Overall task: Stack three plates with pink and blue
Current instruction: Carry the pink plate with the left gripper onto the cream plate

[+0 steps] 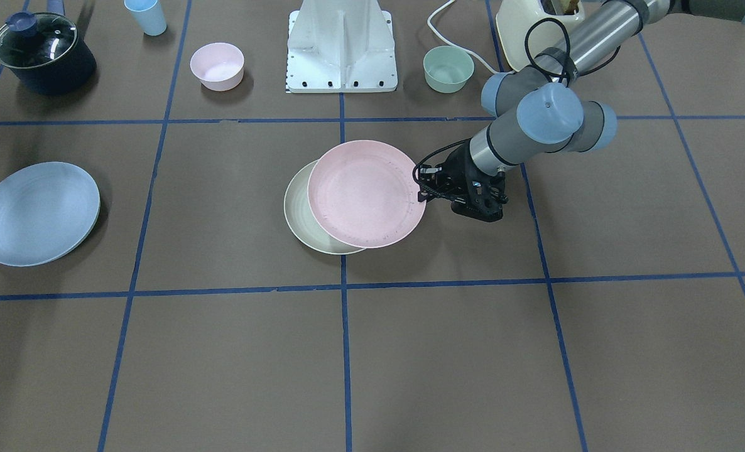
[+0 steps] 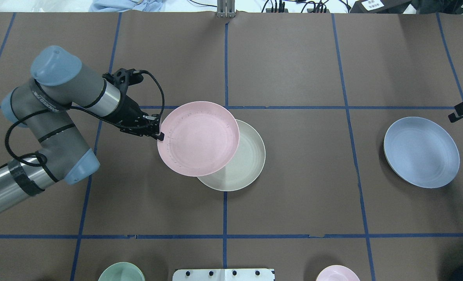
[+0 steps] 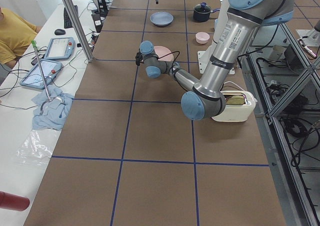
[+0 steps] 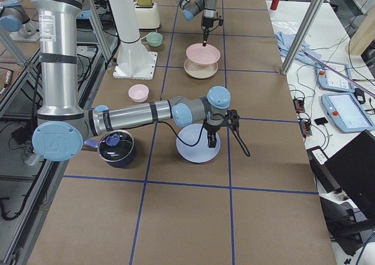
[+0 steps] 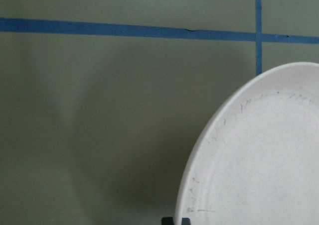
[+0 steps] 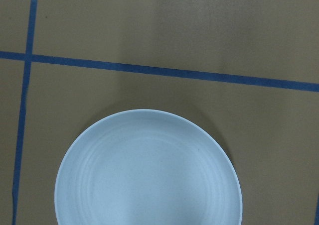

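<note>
The pale pink plate [image 1: 366, 191] [image 2: 198, 138] hangs a little above the cream-white plate [image 1: 296, 213] [image 2: 244, 166] at the table's middle, covering most of it and offset to one side. My left gripper [image 1: 421, 189] [image 2: 159, 135] is shut on the pink plate's rim; its fingertips [image 5: 175, 220] show at that rim in the left wrist view. The light blue plate [image 1: 36, 212] [image 2: 421, 152] [image 6: 147, 172] lies flat on my right side. My right gripper [image 4: 210, 141] hovers above the blue plate's outer edge; it is open.
Along the robot's edge stand a dark pot with a glass lid [image 1: 43, 53], a blue cup [image 1: 146, 16], a small pink bowl [image 1: 217, 66], the white robot base [image 1: 342, 47], a small green bowl [image 1: 448, 69] and a cream toaster [image 1: 536, 28].
</note>
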Tool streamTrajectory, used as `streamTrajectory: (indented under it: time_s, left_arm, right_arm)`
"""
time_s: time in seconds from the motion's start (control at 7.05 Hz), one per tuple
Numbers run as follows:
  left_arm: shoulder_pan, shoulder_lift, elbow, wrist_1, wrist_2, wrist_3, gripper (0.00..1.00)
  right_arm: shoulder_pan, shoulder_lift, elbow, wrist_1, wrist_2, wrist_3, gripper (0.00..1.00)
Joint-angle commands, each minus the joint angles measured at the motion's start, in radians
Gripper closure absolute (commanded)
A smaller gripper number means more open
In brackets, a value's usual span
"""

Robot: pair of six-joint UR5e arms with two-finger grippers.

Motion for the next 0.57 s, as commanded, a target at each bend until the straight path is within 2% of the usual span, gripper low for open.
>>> streamTrajectory:
  time_s: [0.0, 0.43]
  left_arm:
    - [0.041, -0.024, 0.015, 0.0, 0.02, -0.008, 1.0]
    - [0.051, -0.058, 0.041, 0.0, 0.054, -0.008, 1.0]
  right_arm:
    - [-0.001, 0.0, 0.0, 0.0, 0.014, 0.0, 0.0]
    - [0.0, 0.0, 0.001, 0.0, 0.017, 0.0, 0.0]
